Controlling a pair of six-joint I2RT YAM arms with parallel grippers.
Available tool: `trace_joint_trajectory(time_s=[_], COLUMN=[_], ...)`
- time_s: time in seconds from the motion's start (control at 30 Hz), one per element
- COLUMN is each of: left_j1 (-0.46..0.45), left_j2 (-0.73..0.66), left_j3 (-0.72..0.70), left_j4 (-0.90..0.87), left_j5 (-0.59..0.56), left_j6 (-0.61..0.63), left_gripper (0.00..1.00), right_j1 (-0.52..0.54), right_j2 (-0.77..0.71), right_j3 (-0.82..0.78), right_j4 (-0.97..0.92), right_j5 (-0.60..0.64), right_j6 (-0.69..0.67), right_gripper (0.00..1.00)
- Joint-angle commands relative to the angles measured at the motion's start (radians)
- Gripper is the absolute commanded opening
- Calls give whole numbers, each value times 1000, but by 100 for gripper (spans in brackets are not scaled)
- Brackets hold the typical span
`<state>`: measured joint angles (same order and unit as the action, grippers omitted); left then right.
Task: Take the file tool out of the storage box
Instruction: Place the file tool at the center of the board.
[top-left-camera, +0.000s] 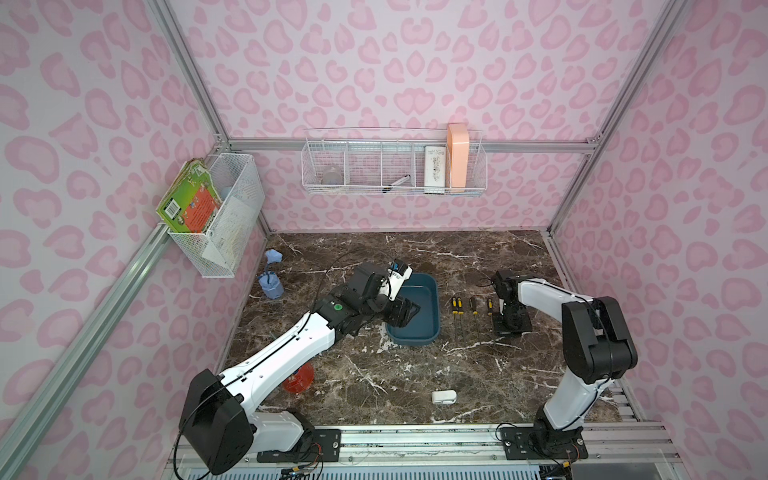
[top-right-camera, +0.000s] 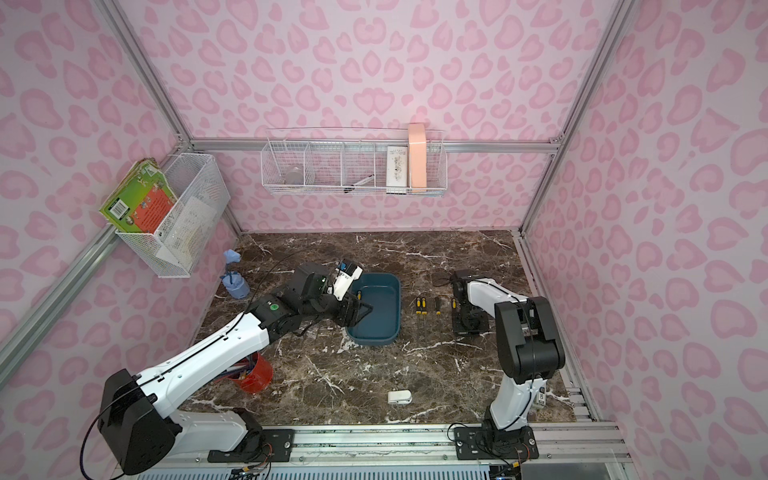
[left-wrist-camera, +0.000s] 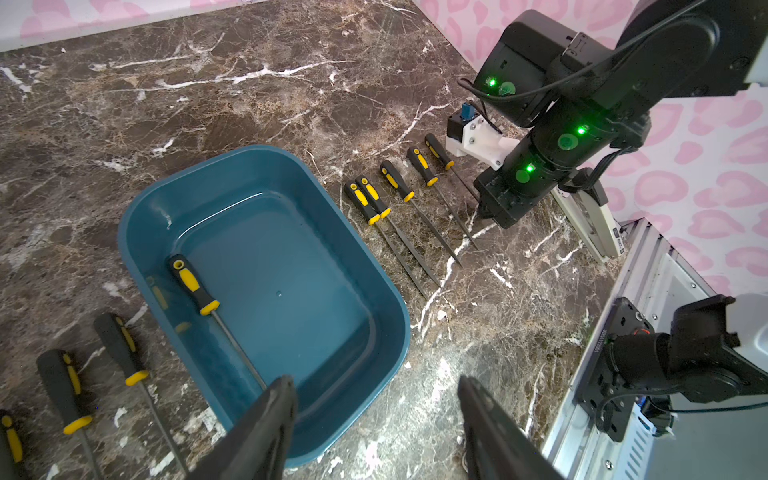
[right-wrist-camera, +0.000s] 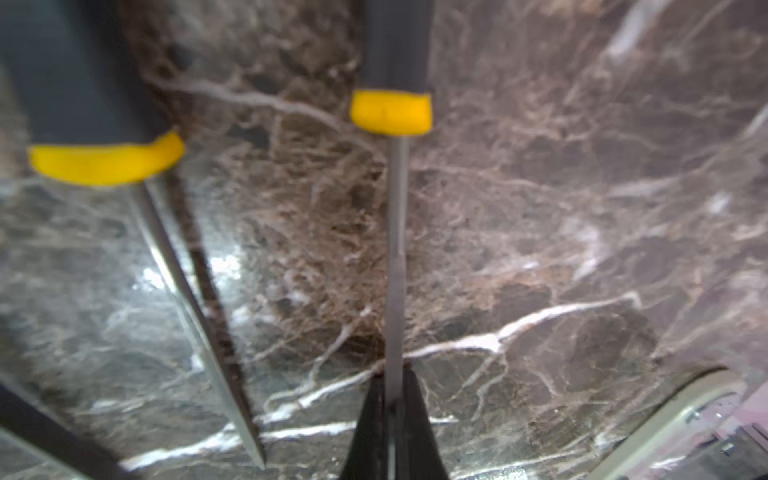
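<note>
The teal storage box (top-left-camera: 430, 328) sits mid-table, also seen in the left wrist view (left-wrist-camera: 266, 174). One file tool (left-wrist-camera: 193, 286) with a black and yellow handle lies inside it along one wall. My left gripper (left-wrist-camera: 376, 380) hangs open above the box's near end, with nothing between its fingers (left-wrist-camera: 270, 415); in a top view it (top-right-camera: 358, 312) covers the box's left side. Right of the box, my right gripper (right-wrist-camera: 395, 374) is shut on the thin blade of another file (right-wrist-camera: 392, 112), low over the marble.
Several files (top-left-camera: 457, 307) lie in a row right of the box, and three more (left-wrist-camera: 120, 345) on its other side. Around stand a red cup (top-right-camera: 255, 374), a small white object (top-left-camera: 444, 397), a blue bundle (top-left-camera: 270, 284) and wall baskets (top-left-camera: 392, 166).
</note>
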<state>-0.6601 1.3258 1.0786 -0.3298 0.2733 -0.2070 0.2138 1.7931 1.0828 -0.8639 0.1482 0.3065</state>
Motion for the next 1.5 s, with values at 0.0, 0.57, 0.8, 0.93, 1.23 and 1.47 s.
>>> trace_joint_trajectory(time_s=[0.0, 0.57, 0.8, 0.93, 1.23, 1.47], left_j1=[1, 1, 1, 0, 1, 0], left_j2=[1, 13, 28, 33, 49, 106], left_j3=[7, 14, 25, 29, 40, 72], left_j4=[-10, -11, -21, -26, -40, -86], left_j5=[7, 22, 31, 40, 35, -23], left_j6=[5, 2, -1, -2, 0, -33], left_gripper=[66, 66, 66, 66, 66, 67], right_j1=[-2, -5, -4, -3, 2, 25], right_j2=[8, 5, 1, 5, 11, -29], right_j3=[-10, -20, -34, -40, -39, -28], right_j4=[0, -1, 0, -1, -3, -4], right_j5=[-26, 0, -3, 6, 8, 10], right_j6=[-5, 8, 3, 7, 8, 9], right_gripper=[0, 15, 7, 3, 11, 21])
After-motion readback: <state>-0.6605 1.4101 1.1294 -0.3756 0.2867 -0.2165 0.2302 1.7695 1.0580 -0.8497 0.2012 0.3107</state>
